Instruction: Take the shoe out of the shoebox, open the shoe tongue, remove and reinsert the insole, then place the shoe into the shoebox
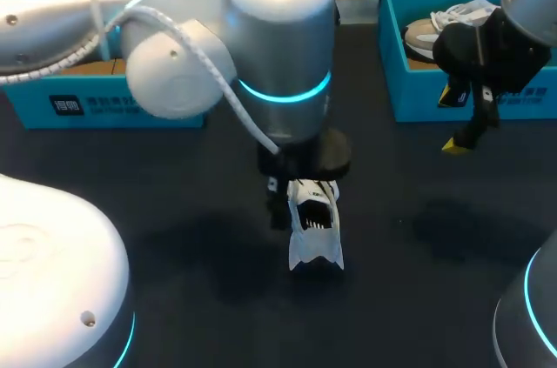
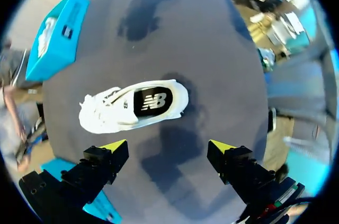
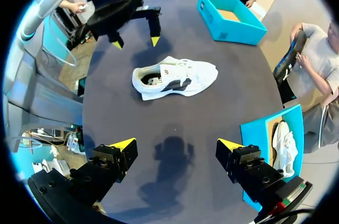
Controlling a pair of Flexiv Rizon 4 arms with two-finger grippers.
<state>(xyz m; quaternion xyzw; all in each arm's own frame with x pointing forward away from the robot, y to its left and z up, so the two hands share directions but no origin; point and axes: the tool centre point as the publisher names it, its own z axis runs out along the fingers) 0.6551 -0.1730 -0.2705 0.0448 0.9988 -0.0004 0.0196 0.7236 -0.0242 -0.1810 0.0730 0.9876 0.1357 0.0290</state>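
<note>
Ahead of the wide-open left end effector (image 2: 167, 145), white shoe (image 2: 132, 105) on the table (image 2: 212, 49)

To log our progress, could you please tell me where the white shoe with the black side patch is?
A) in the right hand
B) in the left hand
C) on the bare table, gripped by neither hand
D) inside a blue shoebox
C: the white shoe lies on the table, with the left hand and right hand both open and clear of it.
</note>
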